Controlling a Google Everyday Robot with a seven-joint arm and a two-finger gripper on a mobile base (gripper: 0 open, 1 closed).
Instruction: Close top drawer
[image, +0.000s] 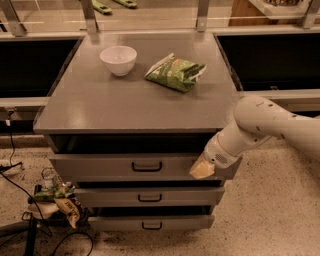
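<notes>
One camera gives the only view. It stands in front of the grey cabinet and higher than its top, and it faces forward and steeply downward. The cabinet top therefore shows as a wide surface in the middle, while the drawer fronts below it look short. The camera is quite near: the cabinet fills most of the width, with only some floor at the bottom and a rail at the upper edge. The arm enters from the right edge, and the gripper is at the right end of the top drawer front.
</notes>
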